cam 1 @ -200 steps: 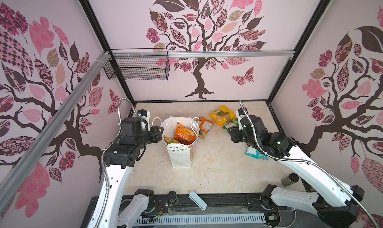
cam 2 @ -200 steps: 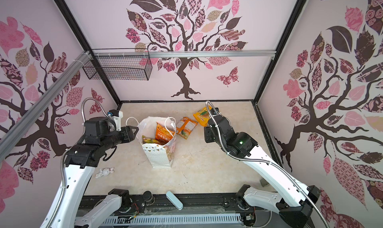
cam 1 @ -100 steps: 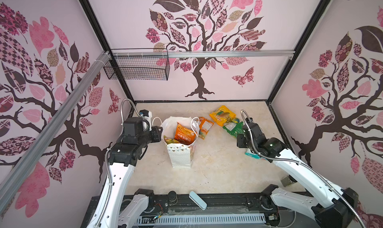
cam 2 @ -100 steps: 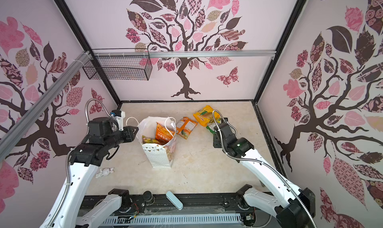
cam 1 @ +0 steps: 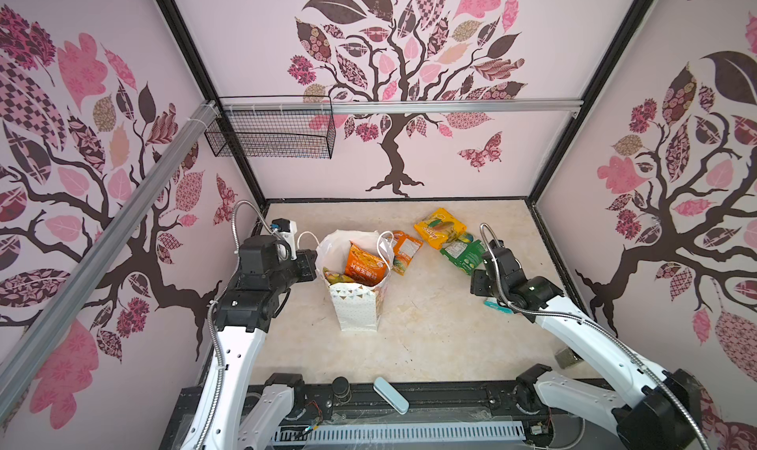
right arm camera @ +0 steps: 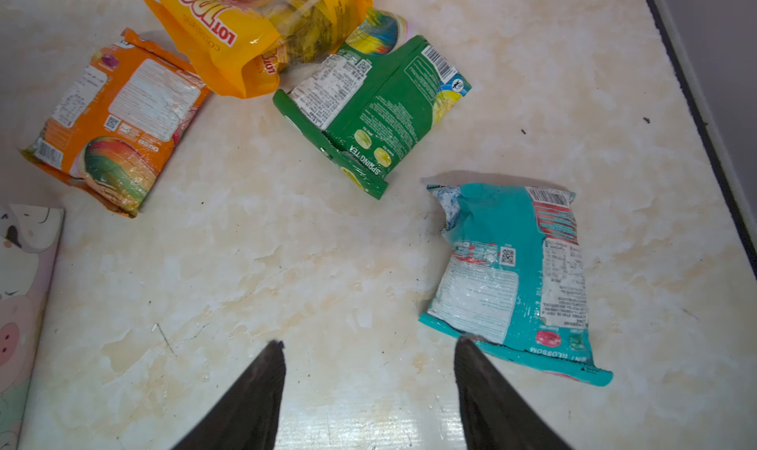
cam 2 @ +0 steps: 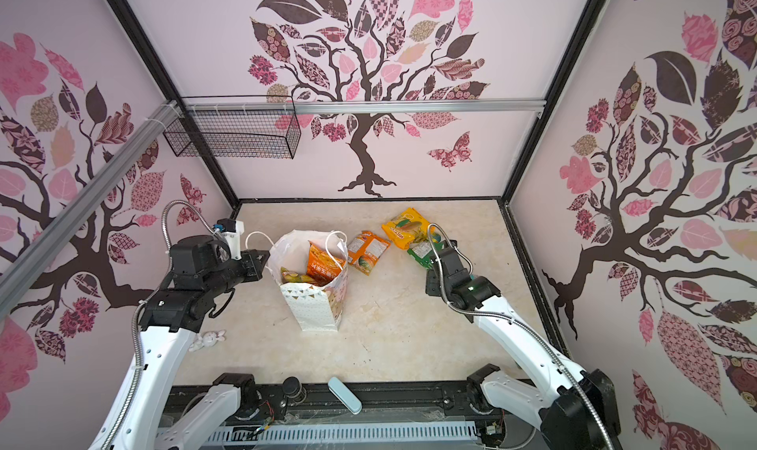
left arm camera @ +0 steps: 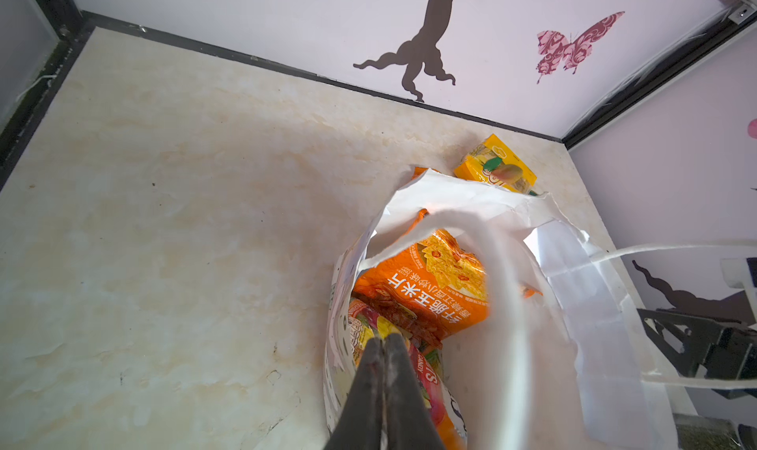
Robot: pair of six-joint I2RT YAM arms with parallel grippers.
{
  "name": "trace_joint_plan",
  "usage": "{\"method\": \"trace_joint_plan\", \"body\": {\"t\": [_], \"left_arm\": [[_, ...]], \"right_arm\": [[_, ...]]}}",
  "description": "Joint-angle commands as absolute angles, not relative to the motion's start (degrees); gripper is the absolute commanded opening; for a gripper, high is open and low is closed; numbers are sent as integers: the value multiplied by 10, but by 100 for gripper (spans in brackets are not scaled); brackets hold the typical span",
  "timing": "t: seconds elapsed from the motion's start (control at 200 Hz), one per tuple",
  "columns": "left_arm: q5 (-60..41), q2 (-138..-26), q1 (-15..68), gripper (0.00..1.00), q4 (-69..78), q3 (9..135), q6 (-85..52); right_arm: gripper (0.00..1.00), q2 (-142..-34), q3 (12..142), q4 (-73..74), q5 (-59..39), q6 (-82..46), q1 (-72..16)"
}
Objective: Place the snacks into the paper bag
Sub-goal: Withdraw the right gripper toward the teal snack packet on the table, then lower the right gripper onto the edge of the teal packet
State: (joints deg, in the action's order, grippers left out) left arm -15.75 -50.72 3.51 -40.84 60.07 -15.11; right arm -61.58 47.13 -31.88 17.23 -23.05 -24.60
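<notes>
The white paper bag (cam 1: 356, 308) is standing upright with its mouth open near the middle of the pale, marbled counter (cam 1: 430, 333). It is already holding a tall orange packet (cam 1: 364, 265) that is poking above the rim, with a multicolour candy packet (left arm camera: 430, 386) sitting lower beside it. The left claw (left arm camera: 383, 345) is resting right at the bag's left rim with its two fingers pressed fully together. It appears to be steadying the bag so the mouth does not sag while packets are dropped in. Whether a fold of paper is actually pinched between the fingers I cannot tell (a thin white cord handle (left arm camera: 508, 304) is looping, blurred, across the wrist view). Four snacks are lying flat on the counter outside the bag, to its right. A second orange packet (cam 1: 403, 249) is just beside the bag, and a yellow packet (cam 1: 438, 227) is touching a green packet (cam 1: 465, 253) farther back. A teal packet (right arm camera: 516, 272) is lying on its own, nearest the right arm. The right claw (right arm camera: 370, 343) is hanging low over bare counter with its fingers spread wide and nothing between them, one fingertip right at the teal packet's near corner. My guess is that it is lining up on the teal packet because nothing overlaps it, and is opening wide because the crinkled wrapper is puffy and needs room before a pinch.
</notes>
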Motion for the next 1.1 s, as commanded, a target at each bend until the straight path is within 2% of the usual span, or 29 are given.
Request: {"method": "trace_joint_plan", "body": {"t": [0.0,0.135,0.215,0.47,0.54,0.715,1.095], "left_arm": [[-184,-503,34,6,-383,582,-152],[-193,-495,33,5,-371,575,-156],[-196,-495,33,4,-369,574,-156],[-198,-494,33,4,-372,566,-152],[-198,-493,33,4,-370,567,-151],[-197,-491,33,3,-371,565,-151],[-190,-492,30,4,-374,564,-151]], "right_arm": [[73,-613,457,-286,170,-241,-224],[74,-605,428,-257,188,-244,-215],[79,-606,411,-244,191,-250,-201],[90,-609,348,-171,70,-277,-67],[92,-606,334,-150,68,-280,-49],[97,-645,343,-136,96,-270,-46],[98,-744,384,-100,80,-278,-38]]}}
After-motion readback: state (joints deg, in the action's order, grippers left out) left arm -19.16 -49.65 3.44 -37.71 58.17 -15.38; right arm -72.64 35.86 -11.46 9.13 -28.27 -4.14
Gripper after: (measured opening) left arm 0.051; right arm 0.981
